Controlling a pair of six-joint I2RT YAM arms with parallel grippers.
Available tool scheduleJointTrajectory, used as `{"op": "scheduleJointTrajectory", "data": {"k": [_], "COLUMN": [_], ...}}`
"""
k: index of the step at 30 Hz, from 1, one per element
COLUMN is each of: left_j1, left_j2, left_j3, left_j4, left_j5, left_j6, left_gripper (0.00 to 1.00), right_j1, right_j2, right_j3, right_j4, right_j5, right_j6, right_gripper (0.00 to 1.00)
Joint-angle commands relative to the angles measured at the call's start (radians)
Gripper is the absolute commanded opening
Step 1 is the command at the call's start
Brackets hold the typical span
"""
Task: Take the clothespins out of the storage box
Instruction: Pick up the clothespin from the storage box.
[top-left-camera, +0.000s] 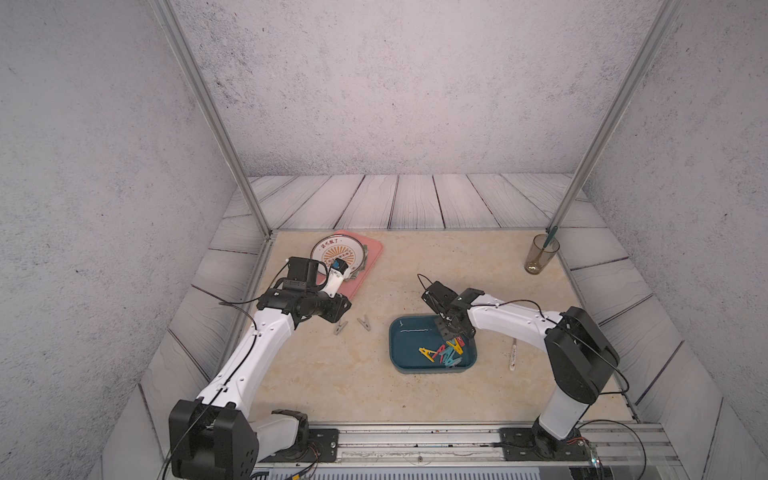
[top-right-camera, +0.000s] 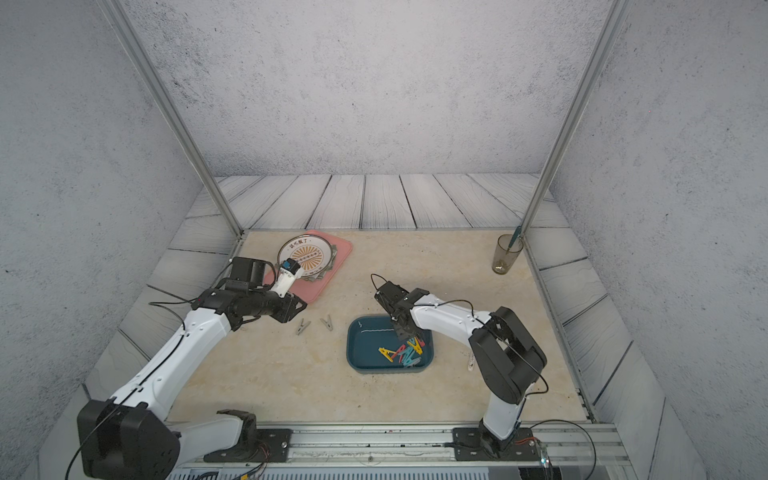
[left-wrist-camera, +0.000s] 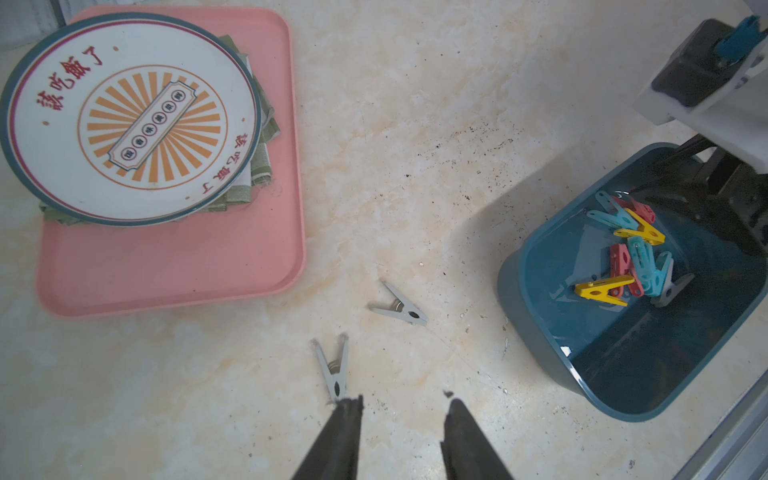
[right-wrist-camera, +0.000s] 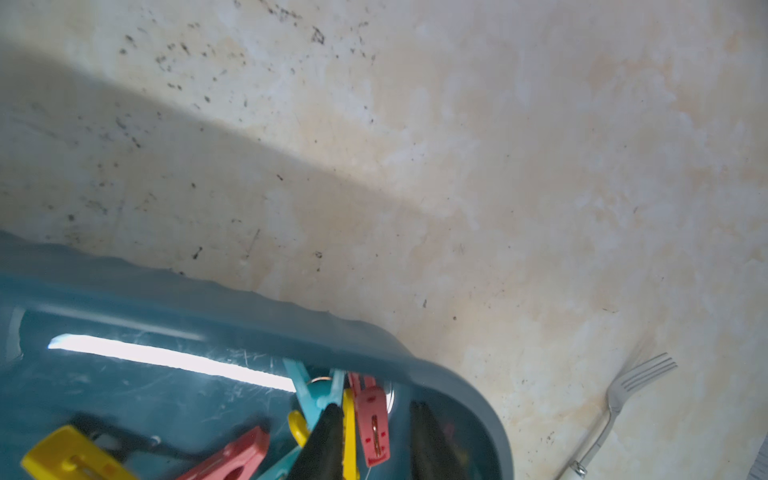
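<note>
The storage box (top-left-camera: 394, 347) (top-right-camera: 352, 351) is a dark teal tub right of the table's middle. Several clothespins (top-left-camera: 444, 353) (left-wrist-camera: 631, 257) in yellow, red and teal-blue, with a grey one, are heaped at its right end. My right gripper (right-wrist-camera: 376, 409) (top-left-camera: 451, 332) reaches down into that heap. Its jaws stand apart around a red clothespin (right-wrist-camera: 374, 419) and a yellow one, with a gap to one finger. Two grey clothespins (left-wrist-camera: 334, 370) (left-wrist-camera: 401, 309) lie on the table left of the box. My left gripper (left-wrist-camera: 403, 401) hangs open and empty high above the table.
A pink tray (top-left-camera: 372, 253) (left-wrist-camera: 166, 270) holds a round plate (top-left-camera: 336, 251) on folded cloths at the back left. A white-handled fork (top-left-camera: 513, 353) (right-wrist-camera: 623, 390) lies right of the box. A glass (top-left-camera: 540, 257) stands at the back right by a metal post.
</note>
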Motion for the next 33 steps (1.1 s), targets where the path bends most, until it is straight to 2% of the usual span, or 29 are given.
{"op": "scheduleJointTrajectory", "data": {"k": [1, 15, 20, 26, 33], "left_j1": [0.01, 0.013, 0.015, 0.015, 0.015], "left_j2": [0.006, 0.004, 0.001, 0.003, 0.005], "left_j3": [-0.005, -0.003, -0.002, -0.002, 0.001], "left_j4": [-0.007, -0.011, -0.014, -0.012, -0.012], "left_j5": [0.018, 0.021, 0.022, 0.027, 0.031], "left_j6": [-0.002, -0.006, -0.007, -0.007, -0.009], "left_gripper": [0.39, 0.39, 0.39, 0.39, 0.39], "right_j1": [-0.001, -0.001, -0.001, -0.001, 0.001], "right_j2": [0.042, 0.097, 0.096, 0.019, -0.112], "right_j3": [-0.007, -0.029, -0.032, -0.014, 0.062], "right_j4": [-0.004, 0.026, 0.026, -0.012, -0.097], "right_j5": [0.054, 0.053, 0.053, 0.064, 0.041], "right_j6": [0.011, 0.008, 0.005, -0.01, -0.049], "right_gripper": [0.32, 0.31, 0.23, 0.12, 0.07]}}
